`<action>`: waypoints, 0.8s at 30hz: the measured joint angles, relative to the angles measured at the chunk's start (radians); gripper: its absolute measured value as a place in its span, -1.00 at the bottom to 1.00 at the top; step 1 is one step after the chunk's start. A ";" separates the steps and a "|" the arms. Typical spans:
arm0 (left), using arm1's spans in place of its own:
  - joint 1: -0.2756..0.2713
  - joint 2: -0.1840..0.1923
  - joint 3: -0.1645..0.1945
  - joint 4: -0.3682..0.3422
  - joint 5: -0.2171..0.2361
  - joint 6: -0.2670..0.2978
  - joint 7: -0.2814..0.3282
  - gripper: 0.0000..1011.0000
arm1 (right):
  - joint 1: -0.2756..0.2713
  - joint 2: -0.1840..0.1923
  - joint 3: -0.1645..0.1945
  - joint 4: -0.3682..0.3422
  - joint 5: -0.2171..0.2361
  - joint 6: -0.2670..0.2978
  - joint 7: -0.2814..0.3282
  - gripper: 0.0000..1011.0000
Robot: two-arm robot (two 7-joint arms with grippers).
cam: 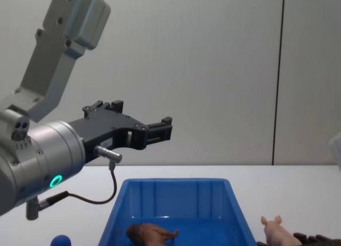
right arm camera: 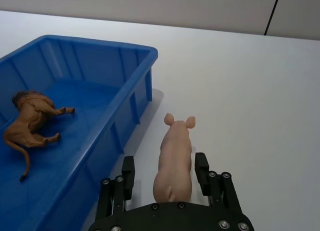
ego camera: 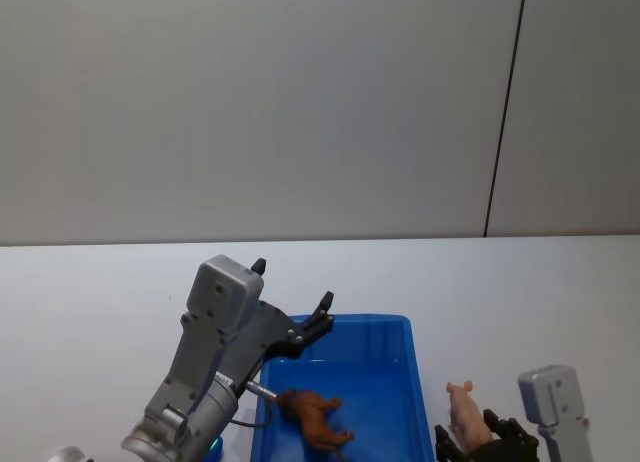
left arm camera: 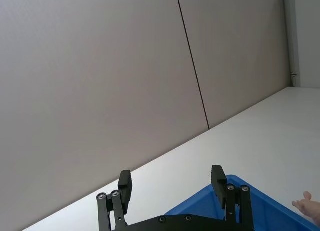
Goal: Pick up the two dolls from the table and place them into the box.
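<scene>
Straddling the pig (right arm camera: 174, 153), right gripper (right arm camera: 165, 169) low

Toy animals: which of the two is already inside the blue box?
The brown one, lying on its side inside the box. The pink pig stands outside on the table, between the open fingers of the right hand.

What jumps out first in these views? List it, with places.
The bright blue box sits on the white table with the brown doll lying on its side inside. Just right of it, the pink pig stands on the table between the open fingers of the right gripper. The left gripper hangs open above the box's left side.
</scene>
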State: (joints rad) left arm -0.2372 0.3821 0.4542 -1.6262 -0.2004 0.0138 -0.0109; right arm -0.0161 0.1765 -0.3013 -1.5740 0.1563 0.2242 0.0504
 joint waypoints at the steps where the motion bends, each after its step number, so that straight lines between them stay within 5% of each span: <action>1: 0.000 0.000 0.000 0.000 0.000 0.000 0.000 0.98 | 0.000 -0.001 0.000 0.001 0.000 0.001 -0.001 0.47; 12: 0.000 0.000 0.000 0.000 0.000 0.000 0.000 0.98 | 0.000 -0.007 0.000 0.006 -0.001 0.009 -0.019 -0.22; 24: 0.000 0.000 0.000 0.000 0.000 0.000 0.000 0.98 | -0.006 -0.005 0.003 -0.034 -0.034 -0.037 -0.031 -0.25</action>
State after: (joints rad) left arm -0.2372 0.3821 0.4543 -1.6262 -0.2004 0.0138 -0.0109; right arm -0.0217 0.1713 -0.2985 -1.6081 0.1219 0.1870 0.0197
